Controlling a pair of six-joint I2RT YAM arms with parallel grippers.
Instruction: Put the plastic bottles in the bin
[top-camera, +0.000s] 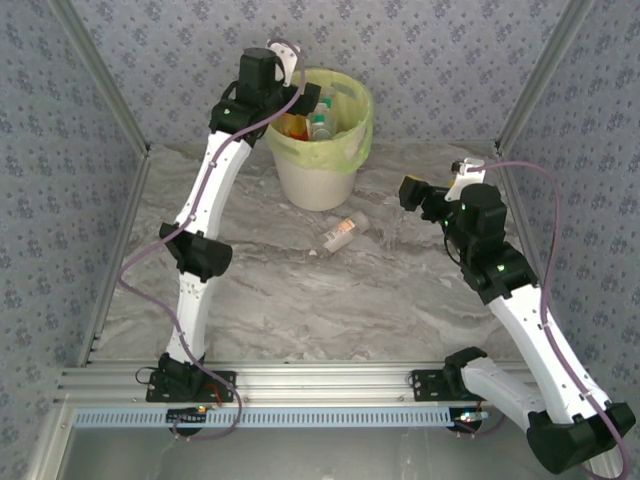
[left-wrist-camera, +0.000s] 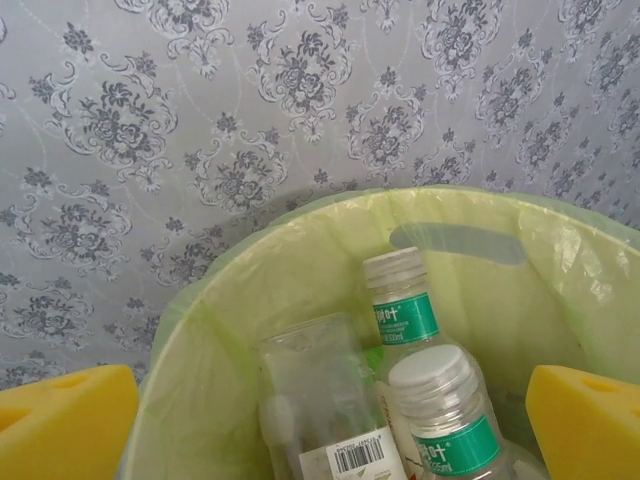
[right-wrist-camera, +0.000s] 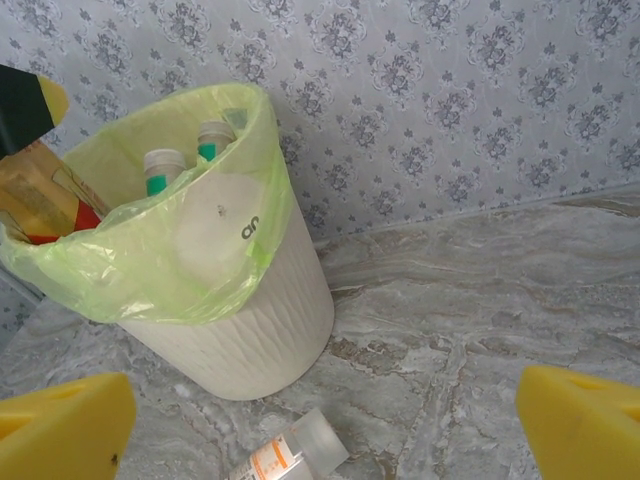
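The bin, a white bucket lined with a yellow-green bag, stands at the back of the table. My left gripper hangs over its left rim, open, with nothing between its yellow fingertips. Below it in the bin lie a clear bottle with a barcode and two white-capped, green-labelled bottles. One plastic bottle with an orange label lies on its side on the table in front of the bin. My right gripper is open and empty, to the right of that bottle.
The marble-patterned table is bounded by patterned walls at the back and sides, with metal frame posts at the corners. An orange-filled bottle leans inside the bin's left side.
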